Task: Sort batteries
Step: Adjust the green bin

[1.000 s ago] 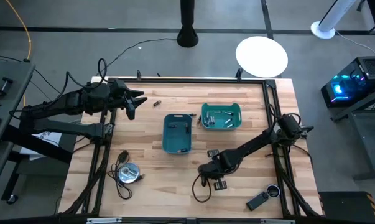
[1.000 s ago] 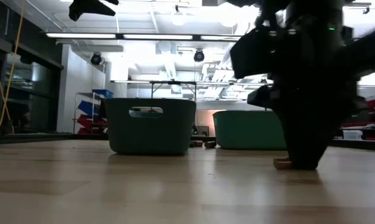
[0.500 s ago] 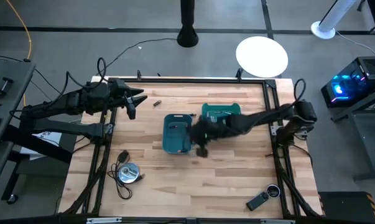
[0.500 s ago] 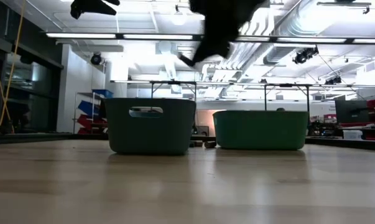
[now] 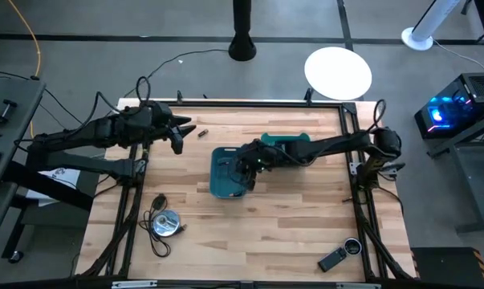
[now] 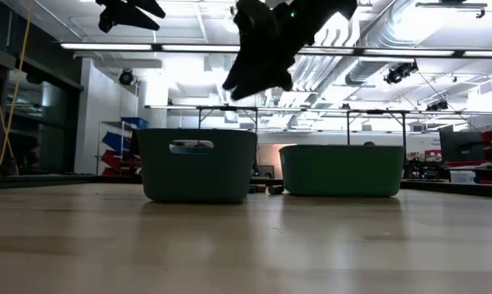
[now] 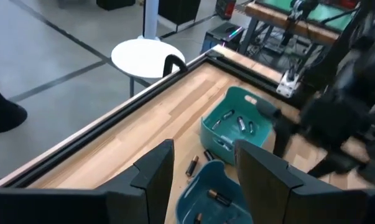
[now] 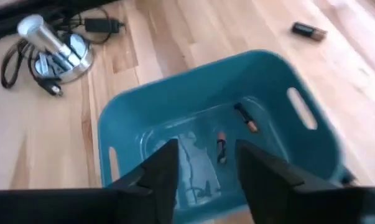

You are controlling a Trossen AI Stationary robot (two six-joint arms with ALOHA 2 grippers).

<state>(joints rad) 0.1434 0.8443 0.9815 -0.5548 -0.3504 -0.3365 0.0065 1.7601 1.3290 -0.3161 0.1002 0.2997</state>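
Two bins stand mid-table: a blue-teal bin (image 5: 228,172) and a green bin (image 5: 287,150). My right gripper (image 8: 206,180) hangs open above the blue-teal bin with nothing between its fingers. Inside that bin show two small batteries (image 8: 220,148) (image 8: 245,118). The green bin (image 7: 232,124) holds several batteries. A loose battery (image 5: 201,132) lies on the table near the far edge, and others (image 6: 267,189) lie between the bins. My left gripper (image 5: 178,133) hovers open over the far left of the table, clear of everything.
A round silver disc with a black cable (image 5: 165,223) lies at the near left. A black remote-like device (image 5: 333,259) and a small round object (image 5: 352,245) lie at the near right corner. Bare wood stretches along the near edge.
My right gripper has risen from the tabletop at the near right and swung toward the far left, ending above the blue-teal bin. My left gripper has edged slightly toward the right.
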